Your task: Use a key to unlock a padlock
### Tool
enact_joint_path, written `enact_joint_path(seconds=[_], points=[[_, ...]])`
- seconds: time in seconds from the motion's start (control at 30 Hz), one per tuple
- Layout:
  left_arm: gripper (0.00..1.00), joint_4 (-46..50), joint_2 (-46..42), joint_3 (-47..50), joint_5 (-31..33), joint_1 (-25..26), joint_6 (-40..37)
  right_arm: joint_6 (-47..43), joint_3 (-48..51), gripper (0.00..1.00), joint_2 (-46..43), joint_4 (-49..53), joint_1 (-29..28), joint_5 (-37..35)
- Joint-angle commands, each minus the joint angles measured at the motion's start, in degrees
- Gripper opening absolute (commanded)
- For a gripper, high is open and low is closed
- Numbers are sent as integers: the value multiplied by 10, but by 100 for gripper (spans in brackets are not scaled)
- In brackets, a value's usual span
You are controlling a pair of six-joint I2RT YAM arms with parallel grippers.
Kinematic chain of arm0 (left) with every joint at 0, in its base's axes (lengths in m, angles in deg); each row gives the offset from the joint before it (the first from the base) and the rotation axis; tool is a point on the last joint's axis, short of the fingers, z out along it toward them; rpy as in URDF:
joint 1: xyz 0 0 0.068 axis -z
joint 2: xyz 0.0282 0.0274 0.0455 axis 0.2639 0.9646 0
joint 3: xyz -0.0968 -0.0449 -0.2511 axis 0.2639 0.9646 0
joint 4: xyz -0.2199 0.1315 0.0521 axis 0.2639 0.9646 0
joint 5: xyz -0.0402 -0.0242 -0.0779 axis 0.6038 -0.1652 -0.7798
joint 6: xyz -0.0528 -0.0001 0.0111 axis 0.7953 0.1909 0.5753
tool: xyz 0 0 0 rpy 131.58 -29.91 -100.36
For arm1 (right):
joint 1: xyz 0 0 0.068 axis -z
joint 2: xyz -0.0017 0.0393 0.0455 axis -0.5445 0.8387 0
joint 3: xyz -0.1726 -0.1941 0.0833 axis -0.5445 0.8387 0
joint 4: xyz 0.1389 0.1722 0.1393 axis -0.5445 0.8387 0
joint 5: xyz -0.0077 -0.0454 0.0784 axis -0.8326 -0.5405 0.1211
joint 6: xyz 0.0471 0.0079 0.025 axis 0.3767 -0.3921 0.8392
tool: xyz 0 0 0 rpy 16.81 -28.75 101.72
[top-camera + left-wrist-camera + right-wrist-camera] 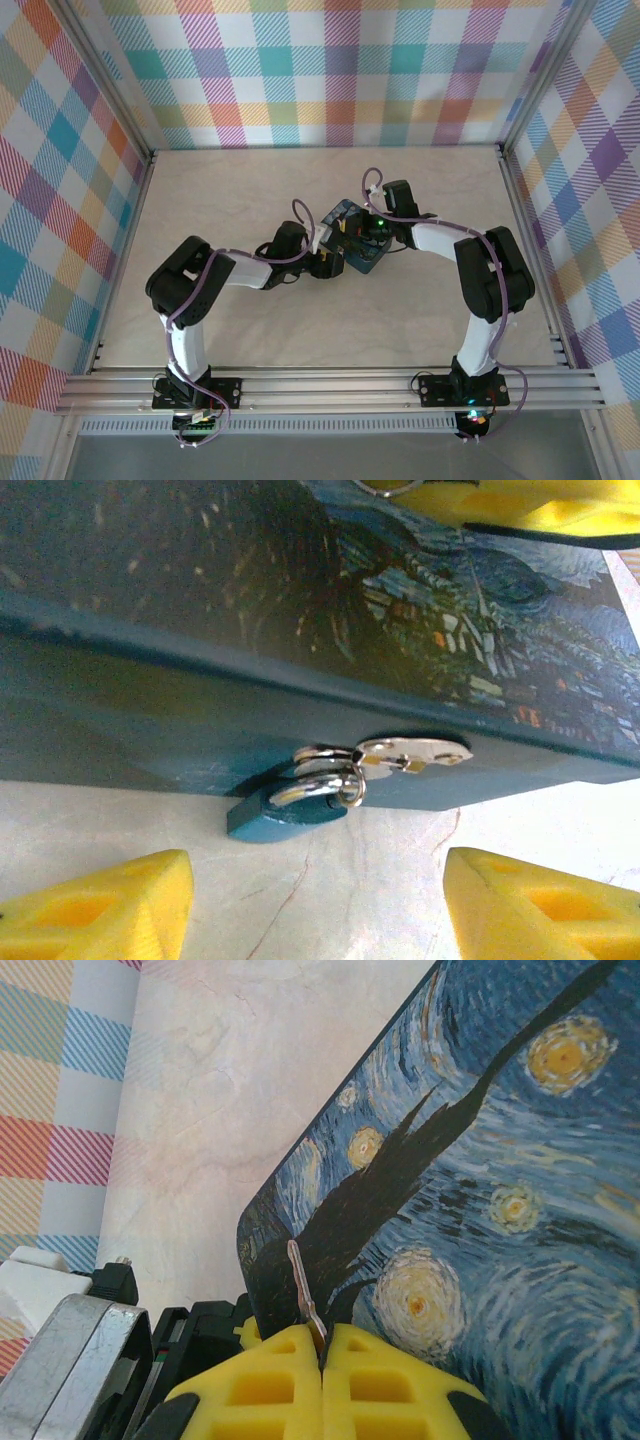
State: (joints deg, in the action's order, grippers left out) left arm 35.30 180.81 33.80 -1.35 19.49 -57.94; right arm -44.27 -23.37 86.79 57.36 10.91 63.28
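At the box (200, 710) front edge, I'm seeing the padlock (285, 815) hanging from the box: small teal body, shiny shackle hanging through the hasp (410, 752). Left pincer (318, 910) is gaping wide, empty. Right pincer (323, 1338) is pinching the thin key (303, 1290) over the lid.

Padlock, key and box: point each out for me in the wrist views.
padlock (288, 815), left wrist view, on its teal body.
key (303, 1295), right wrist view, on the middle of the bare blade.
box (480, 1210), right wrist view, on the painted lid.
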Motion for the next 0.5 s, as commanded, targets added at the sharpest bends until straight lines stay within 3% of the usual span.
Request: enact_joint_path(seconds=[0.0,0.47], points=[[66,-10,25,-20,2,4,-26,-9,13,0,15,36,0,-4],[57,1,58,-46,-25,7,-26,-9,5,0,14,44,0,-5]])
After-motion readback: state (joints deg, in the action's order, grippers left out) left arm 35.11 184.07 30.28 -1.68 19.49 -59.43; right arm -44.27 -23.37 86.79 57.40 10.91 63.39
